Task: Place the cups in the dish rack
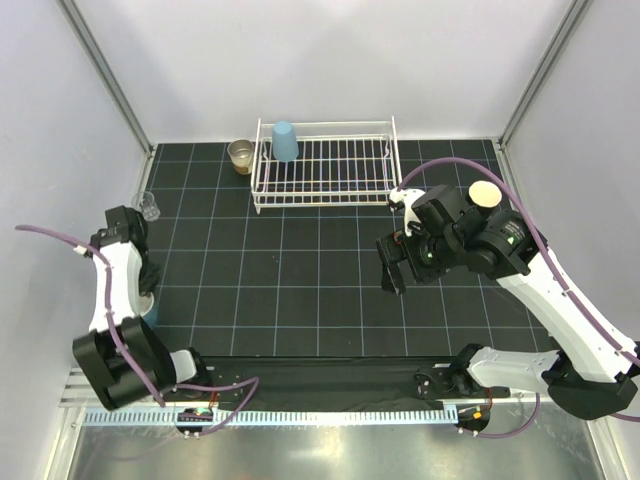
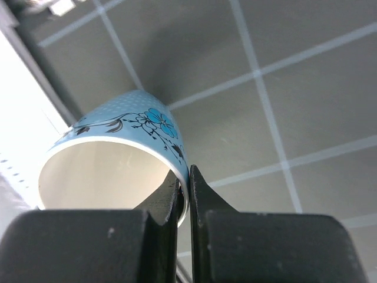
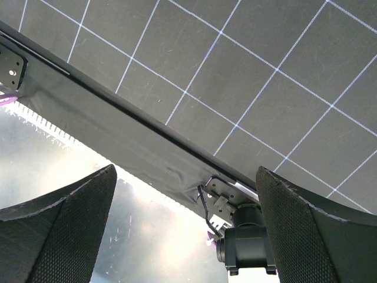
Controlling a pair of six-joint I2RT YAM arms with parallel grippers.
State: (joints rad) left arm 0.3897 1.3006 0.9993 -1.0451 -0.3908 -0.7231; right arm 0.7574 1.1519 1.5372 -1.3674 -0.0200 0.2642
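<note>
The white wire dish rack [image 1: 330,165] stands at the back middle, with a light blue tumbler [image 1: 285,140] upside down in its left end. A tan metallic cup [image 1: 240,155] stands just left of the rack. A tiny clear glass [image 1: 148,206] is at the far left. A black cup with a cream inside [image 1: 485,194] shows behind my right arm. My left gripper [image 2: 187,191] is shut on the rim of a teal flowered mug [image 2: 118,127], one finger inside and one outside; from above the mug [image 1: 151,314] is mostly hidden. My right gripper [image 3: 185,230] is open and empty, also seen from above [image 1: 392,268].
The black gridded mat [image 1: 300,260] covers the table. White walls close in the left, right and back. The table's front edge with a black cloth strip [image 3: 118,127] and my right arm's base [image 3: 247,244] show in the right wrist view.
</note>
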